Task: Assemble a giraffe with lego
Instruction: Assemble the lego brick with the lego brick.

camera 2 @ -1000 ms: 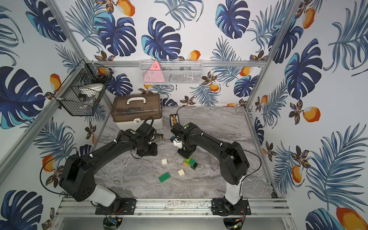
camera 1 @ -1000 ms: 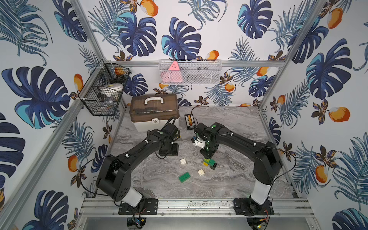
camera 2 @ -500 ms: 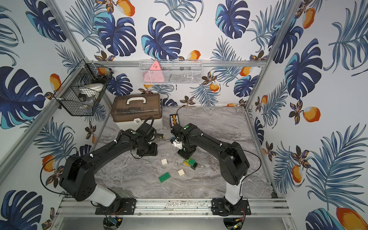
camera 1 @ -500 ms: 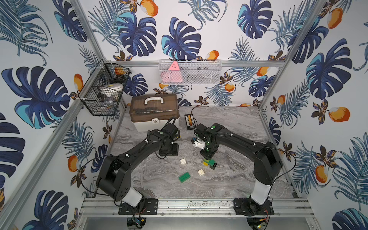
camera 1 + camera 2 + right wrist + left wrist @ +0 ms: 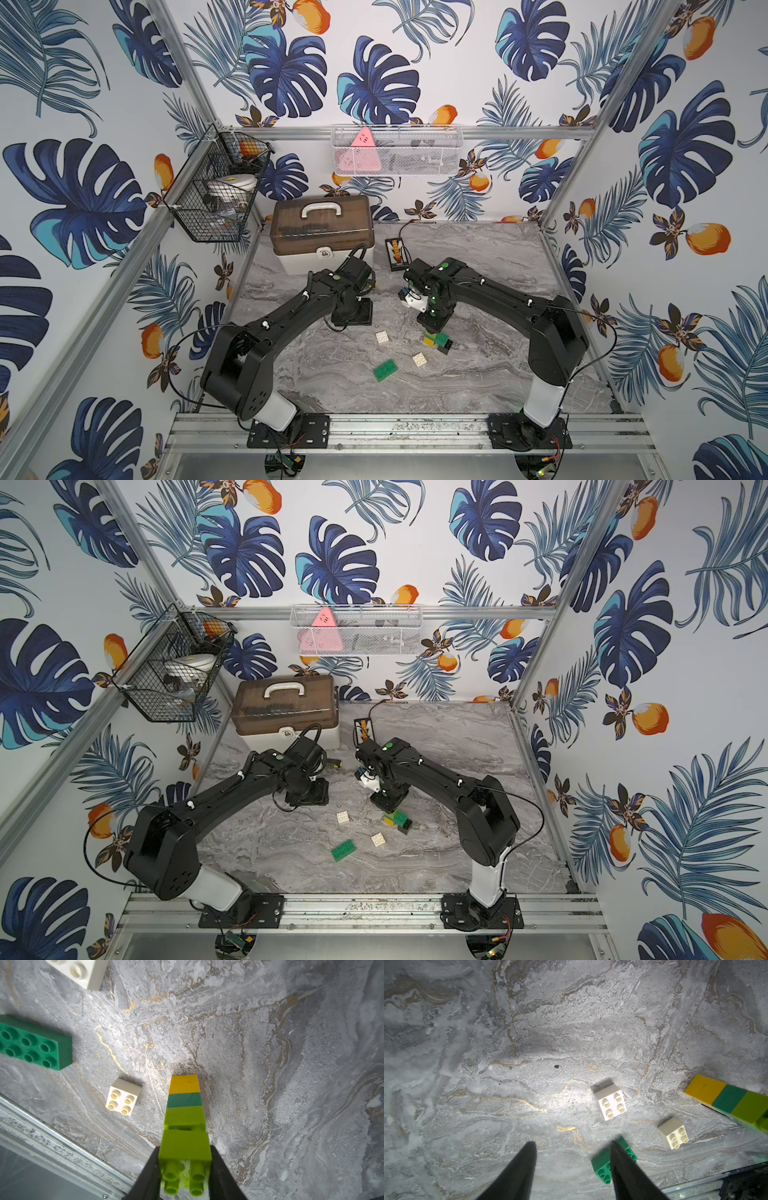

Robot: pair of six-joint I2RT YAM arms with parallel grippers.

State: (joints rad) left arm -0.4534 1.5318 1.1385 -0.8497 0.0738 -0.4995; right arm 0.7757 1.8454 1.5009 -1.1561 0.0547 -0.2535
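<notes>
The giraffe is a short stack: yellow at the table, then dark green, then lime, with a black brick at its foot. My right gripper is shut on a second lime brick on top of it. A thin gap shows between the two lime bricks. In both top views the stack stands under that gripper. My left gripper hangs open over bare table, holding nothing. A loose dark green lego brick lies partly behind one finger.
Two white bricks and the dark green brick lie in front of the arms. A brown-lidded toolbox and a small black tray stand at the back. The metal rail marks the front edge.
</notes>
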